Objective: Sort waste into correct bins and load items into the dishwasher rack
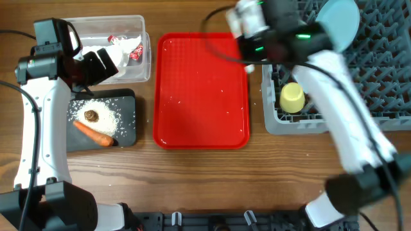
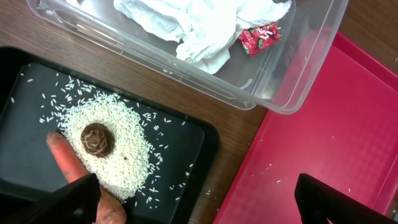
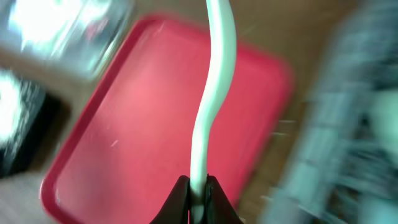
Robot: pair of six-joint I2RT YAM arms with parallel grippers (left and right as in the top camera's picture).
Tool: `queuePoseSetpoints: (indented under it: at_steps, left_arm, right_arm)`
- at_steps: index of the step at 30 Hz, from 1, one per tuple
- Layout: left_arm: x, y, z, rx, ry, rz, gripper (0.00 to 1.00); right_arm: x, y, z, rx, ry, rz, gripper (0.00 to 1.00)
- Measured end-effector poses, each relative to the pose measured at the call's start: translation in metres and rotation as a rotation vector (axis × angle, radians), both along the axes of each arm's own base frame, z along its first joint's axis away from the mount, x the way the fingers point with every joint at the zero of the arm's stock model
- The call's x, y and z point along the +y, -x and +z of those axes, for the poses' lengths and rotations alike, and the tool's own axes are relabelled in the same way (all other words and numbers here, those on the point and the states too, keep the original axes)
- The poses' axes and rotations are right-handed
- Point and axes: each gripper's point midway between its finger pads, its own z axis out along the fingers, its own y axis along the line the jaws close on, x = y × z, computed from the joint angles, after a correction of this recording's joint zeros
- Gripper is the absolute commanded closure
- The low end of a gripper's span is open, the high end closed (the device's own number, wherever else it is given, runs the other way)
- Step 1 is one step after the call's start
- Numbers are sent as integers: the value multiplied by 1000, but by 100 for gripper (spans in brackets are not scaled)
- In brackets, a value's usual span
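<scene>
Pinching the white spoon (image 3: 211,112) at the tip of its handle with the right hand (image 3: 198,188), clamped tight on it. Holds it out over the flat red tray (image 1: 202,142), close beside the grey rack (image 1: 385,83). Shows the yellow cup (image 1: 292,97) and light blue plate (image 1: 340,22) in that rack. Spreads the left hand (image 2: 208,198) wide, gripping nothing, above the black tray (image 2: 25,112) with its carrot (image 2: 68,162), brown morsel (image 2: 97,139) and white crumbs (image 2: 118,162). Finds napkin (image 2: 193,25) and red wrapper (image 2: 260,37) in the clear tub (image 2: 298,74) on the bench (image 1: 192,173).

We list one wooden table (image 1: 192,173) carrying, left to right, a clear plastic tub (image 1: 146,58) with a black tray (image 1: 128,128) just beside it, a red serving tray (image 1: 199,96), and a grey pegged dishwasher rack (image 1: 385,70).
</scene>
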Motion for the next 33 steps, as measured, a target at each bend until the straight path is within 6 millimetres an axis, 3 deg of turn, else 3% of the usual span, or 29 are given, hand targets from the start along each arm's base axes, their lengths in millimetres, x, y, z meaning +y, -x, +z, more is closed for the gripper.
queuePoseSetpoints:
  at_steps: [1,2,4,8,12,13,16,22,30,32,33]
  left_arm:
    - [0,0,0,0,0,0,0]
    - [0,0,0,0,0,0,0]
    - [0,0,0,1,0,0,0]
    - [0,3,-1,11,2,0,0]
    - [0,3,-1,12,2,0,0]
    - [0,3,-1,12,2,0,0]
    - [0,3,-1,12,2,0,0]
    - [0,3,-1,12,2,0,0]
    - [0,3,-1,11,2,0,0]
    - [0,0,0,0,0,0,0]
    - [1,-3,1,-13,-2,0,0]
  right_arm:
    - [-35,-1,31,-67,-3,-92,95]
    - [-54,-2,41,-84,1,-147,95]
    - [-77,-6,39,-78,19,-210,96]
    - [-112,-13,-8,15,96,-301,96]
    - [-148,-20,-71,138,160,-387,96]
    - [-154,-22,-79,154,164,-400,96]
    - [-158,-26,-85,156,168,-390,91]
    - [-153,-26,-85,149,171,-336,62]
    - [-141,-26,-84,155,113,-290,57]
    - [-135,-21,-82,175,87,-272,48]
    - [-134,-18,-78,181,80,-267,33]
